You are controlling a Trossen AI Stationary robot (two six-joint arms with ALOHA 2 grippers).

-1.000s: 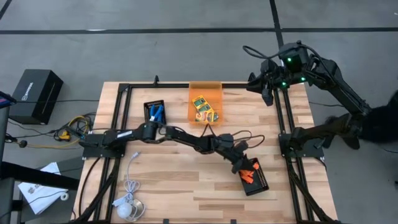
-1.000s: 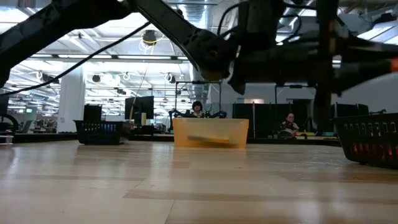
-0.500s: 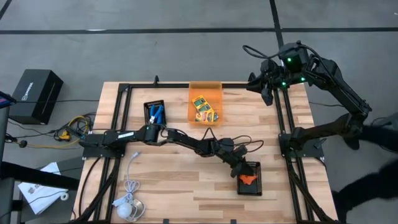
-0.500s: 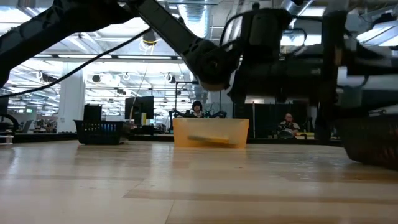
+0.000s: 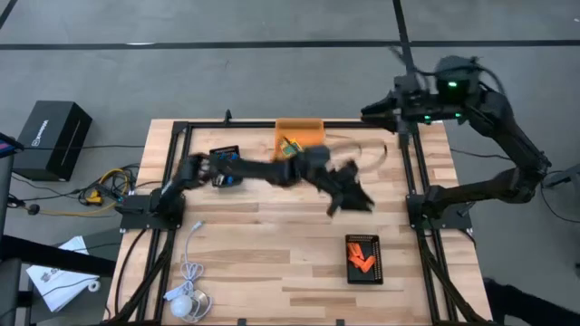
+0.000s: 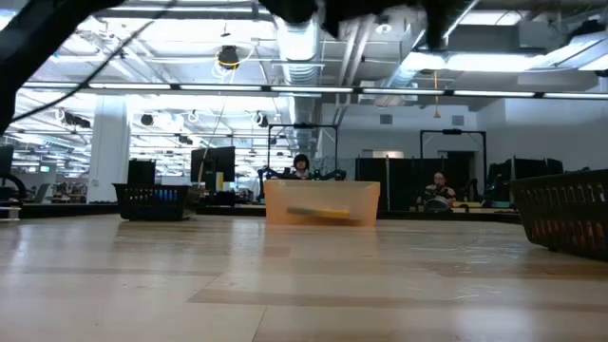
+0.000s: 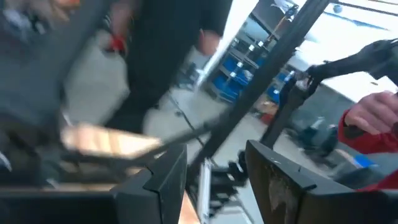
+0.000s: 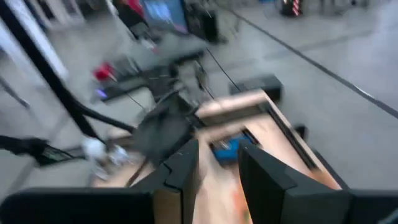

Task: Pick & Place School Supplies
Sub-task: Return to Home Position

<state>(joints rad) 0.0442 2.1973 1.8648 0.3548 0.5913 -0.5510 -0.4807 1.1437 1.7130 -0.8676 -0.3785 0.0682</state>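
Now that your left gripper point(image 5: 349, 197), jaws apart, has swung clear of the black bin point(image 5: 366, 276), its orange erasers point(image 5: 361, 257) lie delivered.

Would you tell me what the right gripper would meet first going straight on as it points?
Probably the orange bin. The right gripper sits above table level, though, so depth is unclear and it might pass over it.

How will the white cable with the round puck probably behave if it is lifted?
The white cable lies in loose curves and a coil, so it is probably floppy and would droop. Its round puck looks the bulkiest part, so it would likely hang lowest and swing. Pushed, the cable would probably bend, not slide whole.
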